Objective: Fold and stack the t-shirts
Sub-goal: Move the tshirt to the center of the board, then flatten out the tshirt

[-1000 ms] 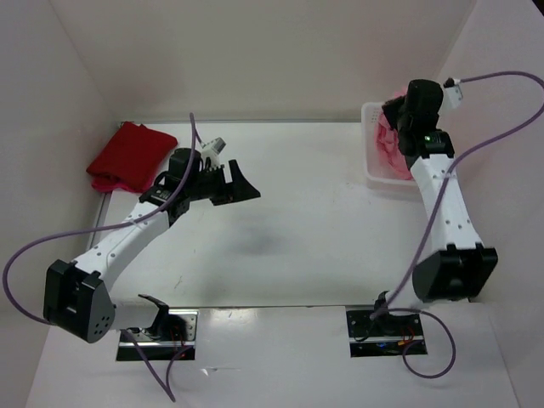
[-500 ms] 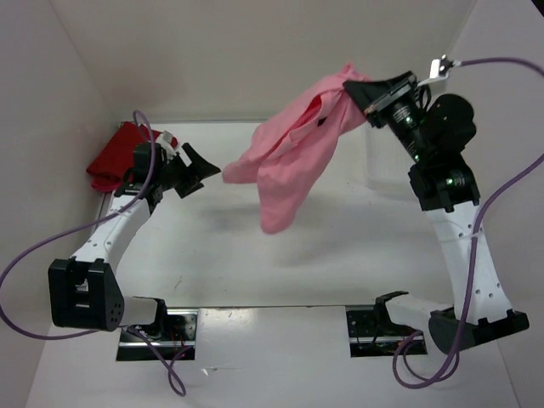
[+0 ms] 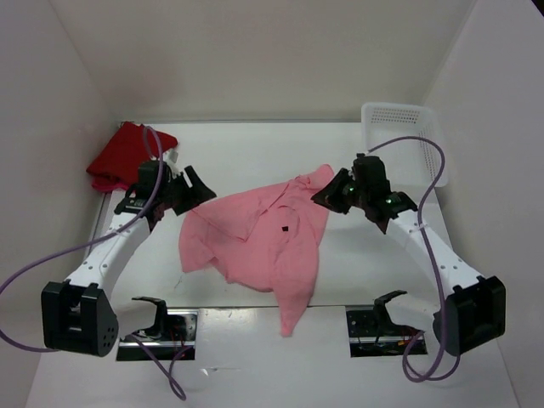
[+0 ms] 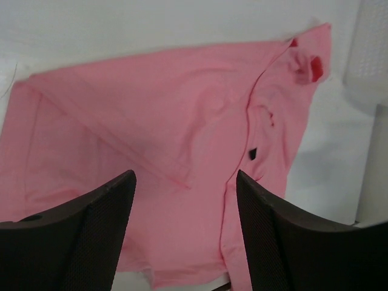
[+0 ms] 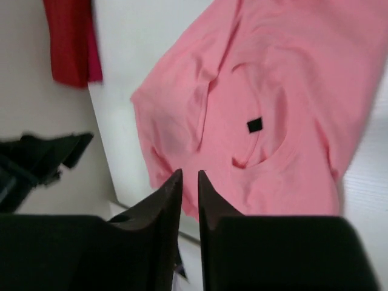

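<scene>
Light pink t-shirt (image 3: 263,242) sprawled mid-table, hem over near edge, my left claw (image 4: 185,177) wide apart, right claw (image 5: 189,176) narrowly parted, both empty, red t-shirts (image 3: 127,157) at far-left corner

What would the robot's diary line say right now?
pink shirt: rumpled on table | left gripper: open, at shirt's edge | right gripper: slightly apart, holding nothing | red shirts: far left corner

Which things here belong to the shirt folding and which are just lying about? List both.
Job: pink t-shirt, lying rumpled in the middle; red shirt stack, far left; white basket, far right.
Lying about: nothing.
</scene>
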Controlling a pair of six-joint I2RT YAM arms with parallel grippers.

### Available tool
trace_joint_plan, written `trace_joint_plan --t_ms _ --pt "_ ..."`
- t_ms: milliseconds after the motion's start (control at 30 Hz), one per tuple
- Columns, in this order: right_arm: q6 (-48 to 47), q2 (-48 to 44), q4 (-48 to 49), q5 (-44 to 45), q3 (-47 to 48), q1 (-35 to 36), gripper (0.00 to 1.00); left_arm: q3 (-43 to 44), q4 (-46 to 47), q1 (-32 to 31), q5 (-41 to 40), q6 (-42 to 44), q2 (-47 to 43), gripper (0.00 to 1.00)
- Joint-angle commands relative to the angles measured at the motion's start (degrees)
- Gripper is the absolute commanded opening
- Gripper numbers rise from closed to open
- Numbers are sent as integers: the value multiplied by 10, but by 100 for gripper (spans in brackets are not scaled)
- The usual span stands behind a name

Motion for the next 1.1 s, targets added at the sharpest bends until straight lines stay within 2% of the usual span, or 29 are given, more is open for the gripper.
trace_joint_plan --t_ms 0,33,133,233,333,367,400,433,500,533,633,733,833,933,1033,1067 --pt "-33 0 -10 -7 9 72 16 -32 -40 -5 -39 27 -32 74" --pt "-38 18 -10 3 18 130 14 -39 -40 -5 -54 27 -32 74" --pt "-50 114 -10 17 55 235 14 -50 -40 -5 -60 15 -17 78" --pt "-44 199 12 23 78 276 26 -50 -14 -5 -37 -1 19 81" --pt "-32 218 36 44 78 277 29 -37 13 -31 -22 -20 58 75" --pt "-32 213 36 60 78 277 32 -26 13 -47 -22 -20 77 72" --pt "-32 213 21 75 78 277 41 -3 13 -95 -32 -20 84 71" --pt "-38 199 10 106 78 277 45 5 13 -123 -44 -20 92 70" --pt "-30 187 -10 128 49 277 46 16 27 -177 -81 -20 122 70" --pt "-30 171 -10 129 34 277 46 30 27 -223 -95 -14 136 71" --pt "-8 158 -3 129 -9 270 49 37 21 -269 -139 -1 187 77" --pt "-8 167 3 122 -16 270 54 37 34 -269 -174 4 209 83" --pt "-15 188 8 122 -1 270 54 49 34 -269 -166 15 242 85" --pt "-21 210 8 129 16 270 56 56 47 -269 -172 8 271 85" --pt "-27 238 15 135 28 270 57 64 63 -263 -185 3 292 82" --pt "-27 248 23 135 37 270 57 64 63 -263 -185 3 306 77"
